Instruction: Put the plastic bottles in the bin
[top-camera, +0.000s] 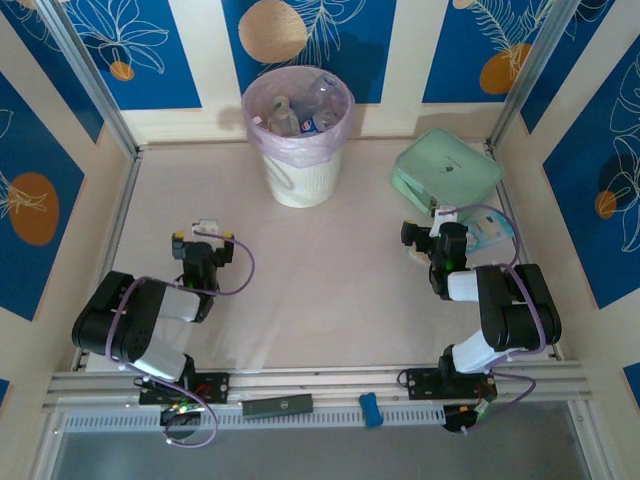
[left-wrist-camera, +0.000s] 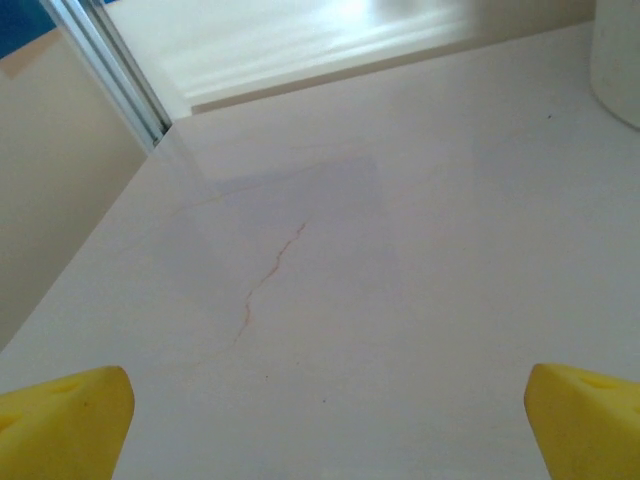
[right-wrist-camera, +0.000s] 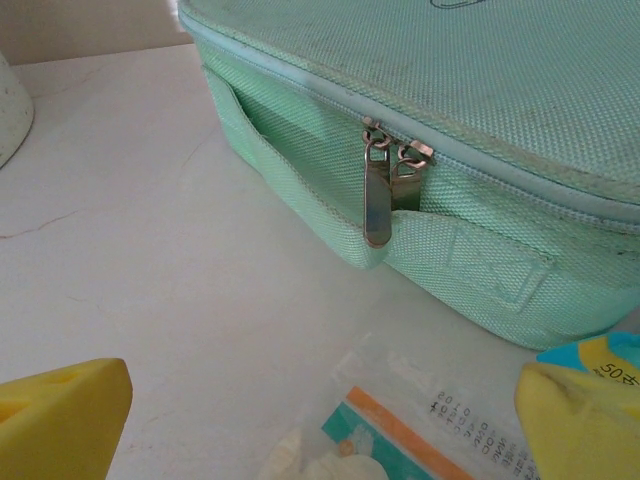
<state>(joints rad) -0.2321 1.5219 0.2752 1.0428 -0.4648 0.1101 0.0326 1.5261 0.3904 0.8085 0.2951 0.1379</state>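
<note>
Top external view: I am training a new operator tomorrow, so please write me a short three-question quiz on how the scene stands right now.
1. Short answer: do the left gripper and the right gripper stand open or shut, and does either hold anything?
2. Multiple choice: what lies just ahead of the right gripper? A) a green bottle B) the mint green pouch C) a cardboard box
3. True or false: the plastic bottles lie outside the bin.

Key: 1. Both open, both empty. 2. B. 3. False: they are inside the upright bin.
</note>
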